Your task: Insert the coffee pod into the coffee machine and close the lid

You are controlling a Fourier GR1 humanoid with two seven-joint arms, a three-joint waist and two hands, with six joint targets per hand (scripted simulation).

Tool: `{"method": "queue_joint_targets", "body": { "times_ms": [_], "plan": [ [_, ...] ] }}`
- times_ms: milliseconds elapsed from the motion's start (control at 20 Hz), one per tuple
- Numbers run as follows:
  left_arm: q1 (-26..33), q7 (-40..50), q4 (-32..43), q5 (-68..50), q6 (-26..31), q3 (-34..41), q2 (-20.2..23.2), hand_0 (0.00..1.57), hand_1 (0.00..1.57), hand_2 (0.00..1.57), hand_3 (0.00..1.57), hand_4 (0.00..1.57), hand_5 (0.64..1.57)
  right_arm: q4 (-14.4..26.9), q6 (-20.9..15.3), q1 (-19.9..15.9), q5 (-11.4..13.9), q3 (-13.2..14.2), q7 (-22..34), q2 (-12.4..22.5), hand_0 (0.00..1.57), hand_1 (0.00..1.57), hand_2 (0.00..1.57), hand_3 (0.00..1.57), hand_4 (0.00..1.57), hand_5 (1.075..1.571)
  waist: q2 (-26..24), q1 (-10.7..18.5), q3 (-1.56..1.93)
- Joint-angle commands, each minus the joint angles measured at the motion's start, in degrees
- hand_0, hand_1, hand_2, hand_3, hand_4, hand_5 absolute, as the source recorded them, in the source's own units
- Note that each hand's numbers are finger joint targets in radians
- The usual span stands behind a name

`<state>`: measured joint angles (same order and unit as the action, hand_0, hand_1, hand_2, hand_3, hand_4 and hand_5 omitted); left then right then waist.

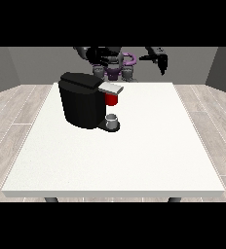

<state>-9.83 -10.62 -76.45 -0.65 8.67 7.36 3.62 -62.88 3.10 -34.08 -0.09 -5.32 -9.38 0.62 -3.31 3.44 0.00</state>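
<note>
coffee machine (83,99) on bench (134,160), left-centre | red thing at the machine (112,99) under head | grey thing (112,118) on its base, can't confirm pod | hand at the view's right (161,62) raised, fingers: cannot tell | hand at the view's left (99,57) likewise

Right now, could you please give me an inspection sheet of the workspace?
Surface: white table, mostly bare.
Job's things: black coffee machine on the table's far left part; grey lid juts out at its top; a red thing at the machine under the lid; a grey thing on the machine's base, cannot tell whether it is the pod.
Clutter: nothing seen.
Hands: hand at the view's right raised above the table's far edge, holding nothing; hand at the view's left raised behind the machine, fingers unclear.
Cables: nothing seen.
Surroundings: pale plank floor, grey walls.
</note>
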Motion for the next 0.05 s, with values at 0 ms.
{"method": "queue_joint_targets", "body": {
  "times_ms": [0],
  "plan": [
    [1.0,1.2,2.0,-0.3,-1.1,1.1,0.1,0.0,0.0,0.0,0.0,0.19,1.571,-3.9,-2.1,10.8,-5.7,-5.3,-1.2,-0.6,0.0,0.0,0.0,0.0,0.16,1.571,-3.7,-3.4,0.01]
  ]
}}
